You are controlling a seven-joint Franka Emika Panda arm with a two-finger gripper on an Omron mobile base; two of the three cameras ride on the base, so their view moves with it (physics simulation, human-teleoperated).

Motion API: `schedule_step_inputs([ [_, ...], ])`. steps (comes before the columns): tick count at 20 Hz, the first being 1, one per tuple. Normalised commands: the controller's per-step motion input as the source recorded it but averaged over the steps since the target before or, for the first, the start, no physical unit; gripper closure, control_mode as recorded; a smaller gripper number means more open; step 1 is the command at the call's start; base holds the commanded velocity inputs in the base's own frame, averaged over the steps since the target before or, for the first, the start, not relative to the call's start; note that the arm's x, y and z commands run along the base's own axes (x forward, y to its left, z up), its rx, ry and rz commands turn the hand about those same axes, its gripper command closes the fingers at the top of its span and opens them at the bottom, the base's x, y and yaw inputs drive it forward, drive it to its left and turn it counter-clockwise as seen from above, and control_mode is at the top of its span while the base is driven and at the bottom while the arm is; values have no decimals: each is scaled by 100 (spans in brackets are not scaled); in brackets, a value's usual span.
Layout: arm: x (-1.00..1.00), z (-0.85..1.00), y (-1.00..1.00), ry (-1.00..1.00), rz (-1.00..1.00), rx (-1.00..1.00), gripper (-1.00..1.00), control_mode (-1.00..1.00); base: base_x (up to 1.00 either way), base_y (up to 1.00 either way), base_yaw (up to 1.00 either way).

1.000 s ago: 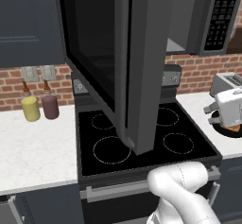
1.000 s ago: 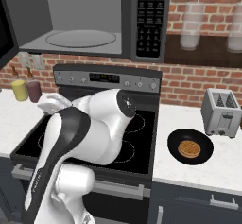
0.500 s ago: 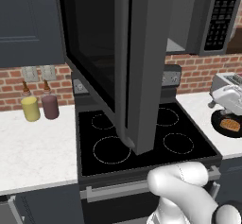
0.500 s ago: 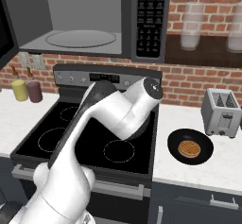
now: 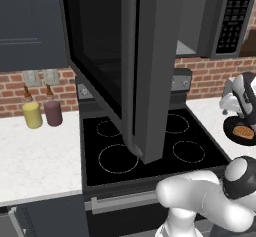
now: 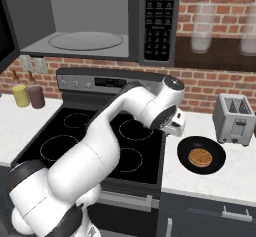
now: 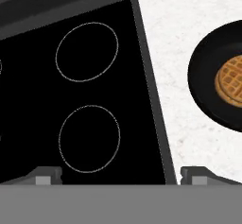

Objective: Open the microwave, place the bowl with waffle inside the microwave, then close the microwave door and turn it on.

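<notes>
The small black round bowl [image 6: 201, 154] holding the golden-brown waffle [image 6: 200, 156] sits on the white desk [image 6: 240, 178], beside the silver toaster [image 6: 234, 119]. The dark-grey microwave door [image 5: 131, 61] stands open (over the black glass stove [image 6: 95, 141]). The fingers [image 7: 121, 175] are spread apart, empty.

We find no legible text, brand, number or sign. The keypad strip [image 6: 156, 20] of the microwave [image 6: 100, 21] shows rows of small pale marks on its buttons, too small to read. The control panel [image 6: 107, 82] at the back of the stove [image 6: 90, 141] carries a pale band of marks, likewise unreadable.
</notes>
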Motion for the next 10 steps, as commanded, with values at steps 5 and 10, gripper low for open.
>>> schedule_step_inputs([
  [5,68,-70,-55,7,-14,-22,-100,-100,0,0,0],
  [10,23,-35,-10,10,-6,-3,-100,-100,0,0,0],
])
